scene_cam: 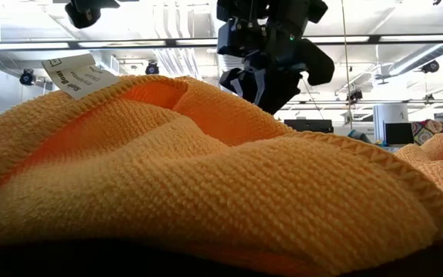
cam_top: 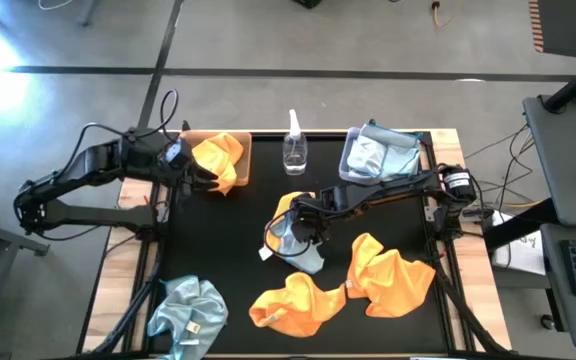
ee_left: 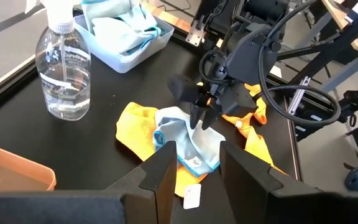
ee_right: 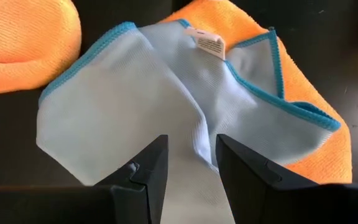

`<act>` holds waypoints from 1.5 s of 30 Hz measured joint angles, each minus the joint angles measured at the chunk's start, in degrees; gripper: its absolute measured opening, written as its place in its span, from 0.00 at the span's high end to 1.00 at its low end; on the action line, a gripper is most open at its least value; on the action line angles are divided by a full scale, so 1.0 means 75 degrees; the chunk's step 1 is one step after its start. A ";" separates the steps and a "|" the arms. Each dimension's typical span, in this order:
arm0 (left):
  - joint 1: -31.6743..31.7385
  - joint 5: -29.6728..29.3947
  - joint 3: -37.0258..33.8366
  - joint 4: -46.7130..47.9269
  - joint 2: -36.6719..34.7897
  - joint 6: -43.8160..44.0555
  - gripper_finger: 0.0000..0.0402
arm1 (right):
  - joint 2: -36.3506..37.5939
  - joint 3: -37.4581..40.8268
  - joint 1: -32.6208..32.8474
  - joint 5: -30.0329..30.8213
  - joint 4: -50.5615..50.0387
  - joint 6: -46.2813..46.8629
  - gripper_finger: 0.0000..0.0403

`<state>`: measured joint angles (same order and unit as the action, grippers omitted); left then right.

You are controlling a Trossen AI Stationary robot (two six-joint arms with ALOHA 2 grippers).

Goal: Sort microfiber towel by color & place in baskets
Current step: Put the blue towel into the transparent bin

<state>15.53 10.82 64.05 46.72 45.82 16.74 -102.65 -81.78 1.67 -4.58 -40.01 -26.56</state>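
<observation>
A pale blue towel (cam_top: 303,250) (ee_right: 135,93) lies at the table's middle, partly on top of an orange towel (cam_top: 288,203) (ee_left: 135,124). My right gripper (cam_top: 303,228) (ee_right: 191,168) (ee_left: 202,118) is right over it, open and pointing down, with a raised crease of the cloth running between its fingers. My left gripper (cam_top: 206,178) (ee_left: 197,168) is open at the tan basket (cam_top: 243,145), which holds an orange towel (cam_top: 218,160). The grey-blue basket (cam_top: 350,165) holds blue towels (cam_top: 383,155). My right gripper comes from above at the middle of the pale blue towel, beside its raised crease (ee_right: 194,134). The open fingers (ee_right: 148,165) stand on either side of that crease. The towel lies flat on the table and the orange towel. Whether the tips touch it, I cannot tell.
Two more orange towels (cam_top: 293,305) (cam_top: 388,270) lie near the table's near edge, and one fills the low view (scene_cam: 206,169). Another blue towel (cam_top: 188,312) sits at the near left corner. A clear spray bottle (cam_top: 295,150) (ee_left: 64,68) stands between the baskets.
</observation>
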 joint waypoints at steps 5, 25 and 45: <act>0.0000 -0.0180 0.0000 0.0041 -0.0063 -0.0027 0.73 | 0.0000 0.0020 0.0005 0.0003 0.0003 0.0000 0.68; 0.0000 -0.0191 0.0000 0.0168 -0.0174 -0.0026 0.73 | -0.0298 0.0561 0.0029 0.0012 -0.0043 0.0168 0.68; 0.0000 -0.0194 0.0000 0.0178 -0.0227 0.0034 0.73 | -0.1242 0.0093 0.0143 0.0842 0.0173 0.0381 0.73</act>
<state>15.53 9.37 64.05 48.05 44.12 16.99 -111.97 -81.08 2.74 1.73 -38.71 -23.70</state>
